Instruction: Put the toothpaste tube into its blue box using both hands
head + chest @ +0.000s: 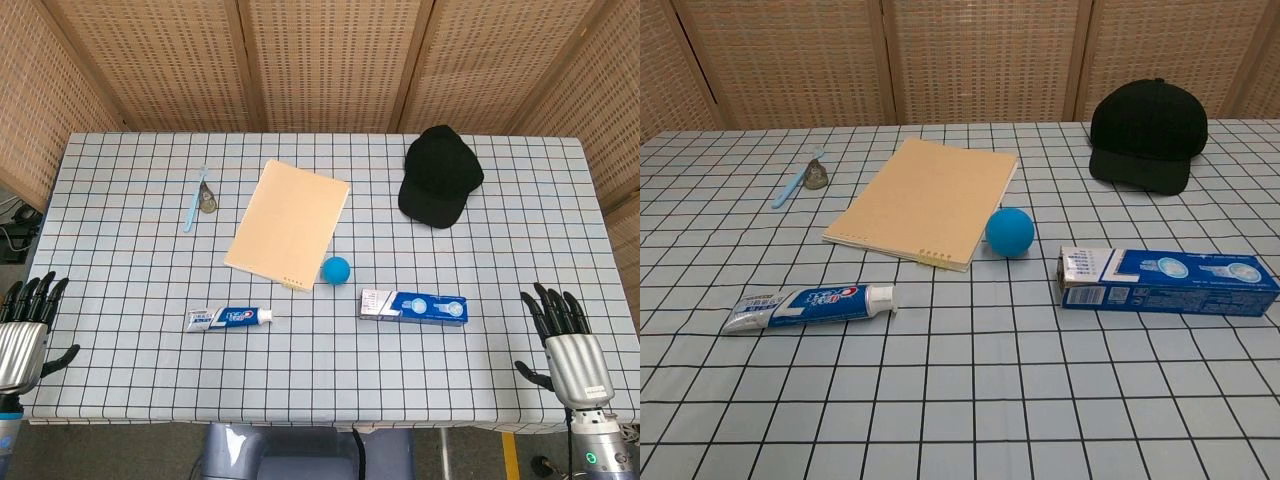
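The toothpaste tube (229, 318) (812, 305) lies flat on the checked tablecloth, front left of centre, its white cap pointing right. The blue box (414, 307) (1167, 282) lies on its side to the right of the tube, its white end flap facing left. My left hand (25, 328) hovers at the table's left edge, fingers spread, holding nothing. At the right front corner my right hand (566, 344) is also spread and empty. Both hands are far from the tube and box. The chest view shows neither hand.
A tan spiral notebook (289, 223) (926, 201) lies mid-table with a blue ball (336, 270) (1010, 232) at its near right corner. A black cap (440, 176) (1147, 136) sits back right. A light-blue toothbrush (195, 204) (794, 184) and a small metal object (208, 206) lie back left.
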### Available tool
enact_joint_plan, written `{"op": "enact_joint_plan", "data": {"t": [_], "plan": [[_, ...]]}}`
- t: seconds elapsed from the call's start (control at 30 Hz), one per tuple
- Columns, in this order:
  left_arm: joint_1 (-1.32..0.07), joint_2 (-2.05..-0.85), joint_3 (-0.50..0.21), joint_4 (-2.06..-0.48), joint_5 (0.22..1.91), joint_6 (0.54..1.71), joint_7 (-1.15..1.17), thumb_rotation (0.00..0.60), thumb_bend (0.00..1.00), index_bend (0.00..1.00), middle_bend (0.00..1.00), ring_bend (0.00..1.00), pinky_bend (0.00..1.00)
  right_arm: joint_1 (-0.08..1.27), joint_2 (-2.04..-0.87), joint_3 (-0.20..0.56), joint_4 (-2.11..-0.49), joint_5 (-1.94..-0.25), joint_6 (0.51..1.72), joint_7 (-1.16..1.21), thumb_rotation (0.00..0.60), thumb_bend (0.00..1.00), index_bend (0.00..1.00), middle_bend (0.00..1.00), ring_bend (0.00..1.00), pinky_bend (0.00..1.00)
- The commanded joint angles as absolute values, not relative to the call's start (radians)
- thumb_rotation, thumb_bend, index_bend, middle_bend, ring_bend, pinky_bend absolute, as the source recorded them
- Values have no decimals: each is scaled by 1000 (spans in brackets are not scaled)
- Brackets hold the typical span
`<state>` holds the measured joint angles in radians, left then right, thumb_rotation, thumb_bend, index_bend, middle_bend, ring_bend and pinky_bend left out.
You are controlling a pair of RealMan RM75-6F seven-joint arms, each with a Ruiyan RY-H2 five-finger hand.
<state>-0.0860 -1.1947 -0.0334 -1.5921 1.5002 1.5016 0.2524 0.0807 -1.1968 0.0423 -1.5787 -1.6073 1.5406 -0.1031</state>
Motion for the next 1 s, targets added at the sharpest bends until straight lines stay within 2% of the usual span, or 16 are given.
{"op": "enact_joint_plan", "data": {"t": [0.03,1.0], "plan": [[-87,-1195,-34,-1591,1499,1499,253,600,191,0,0,0,0,82,-1200,44,-1574,-1612,1545,-99,600,120,14,0,0,0],[-93,-1196,-29,-1587,1519,1499,234,600,214,20,0,0,0,85,-1214,46,-1558,-1615,1550,-91,600,120,34,0,0,0]]}}
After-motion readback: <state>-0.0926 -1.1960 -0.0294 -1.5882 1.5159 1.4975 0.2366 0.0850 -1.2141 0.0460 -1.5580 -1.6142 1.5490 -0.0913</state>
